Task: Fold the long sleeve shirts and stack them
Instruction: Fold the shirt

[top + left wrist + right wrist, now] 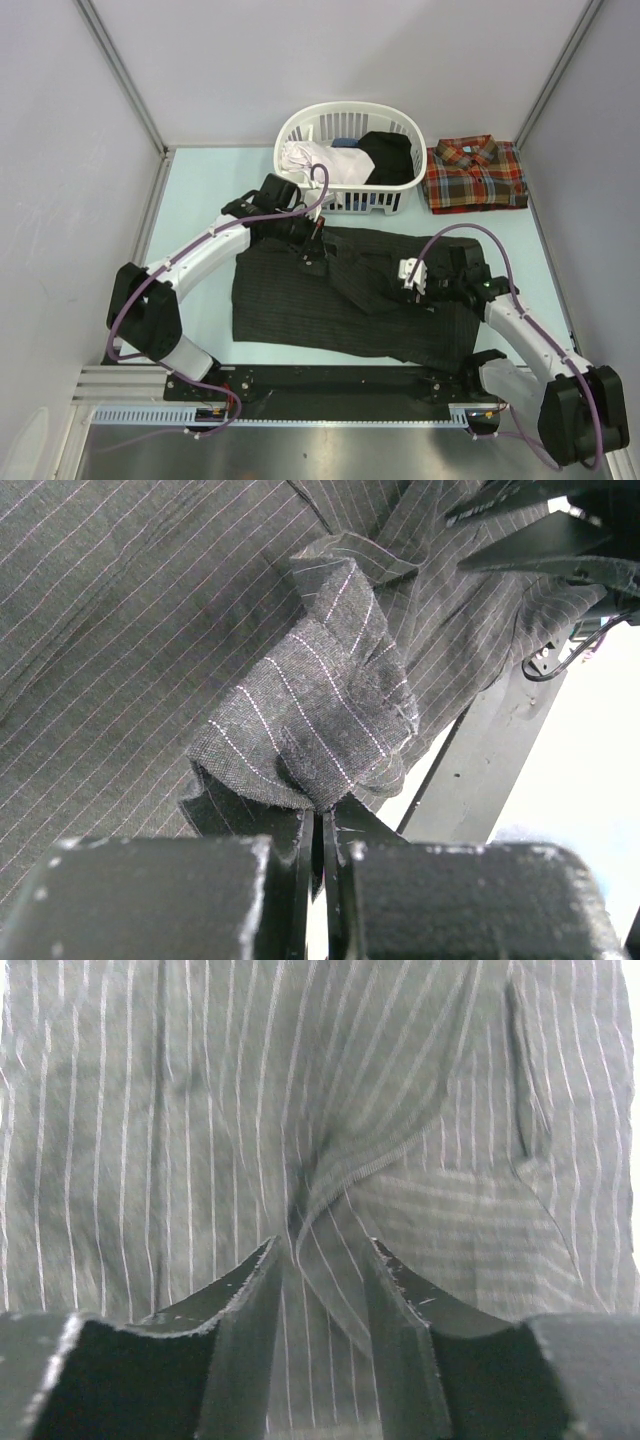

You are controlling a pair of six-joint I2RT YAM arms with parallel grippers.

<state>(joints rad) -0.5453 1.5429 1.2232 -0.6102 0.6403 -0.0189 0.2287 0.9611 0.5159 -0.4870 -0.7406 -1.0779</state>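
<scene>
The plaid flannel shirt [475,175] lies folded just right of the laundry basket [345,108]. The pinstriped shirt [290,295], in front of the basket, is not yet folded or stacked. The left end effector [322,825] is clamped on its cloth. The right end effector [325,1260] straddles a fold, jaws apart.

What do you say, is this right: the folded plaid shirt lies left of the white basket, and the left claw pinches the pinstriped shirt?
Not quite. The top external view shows the folded plaid shirt right of the white basket, not left. The left claw does pinch the pinstriped shirt.
</scene>
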